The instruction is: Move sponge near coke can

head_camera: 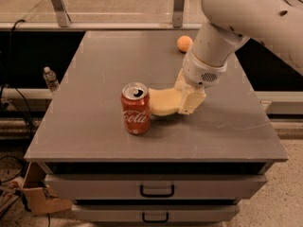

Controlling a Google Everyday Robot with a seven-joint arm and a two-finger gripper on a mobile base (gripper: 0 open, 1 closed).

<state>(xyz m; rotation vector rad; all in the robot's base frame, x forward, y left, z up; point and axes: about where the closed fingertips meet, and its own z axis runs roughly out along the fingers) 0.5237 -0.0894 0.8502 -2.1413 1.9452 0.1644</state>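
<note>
Can (136,109): upright, near the middle of the table (85,126).
Sponge (162,102): just right of the can, touching it or nearly so; low over the top, contact with it unclear.
Gripper (184,98): right of the can, fingers opening at the sponge's right end.
Ball (184,43): at the back, a little right of centre, well apart.
Done: sponge is beside the can.
Left: probably only finishing the release.

1 coke can (136,109), 1 sponge (162,102), 1 ball (184,43), 2 drawers (156,187), 1 pincer (185,104) on sponge.
</note>
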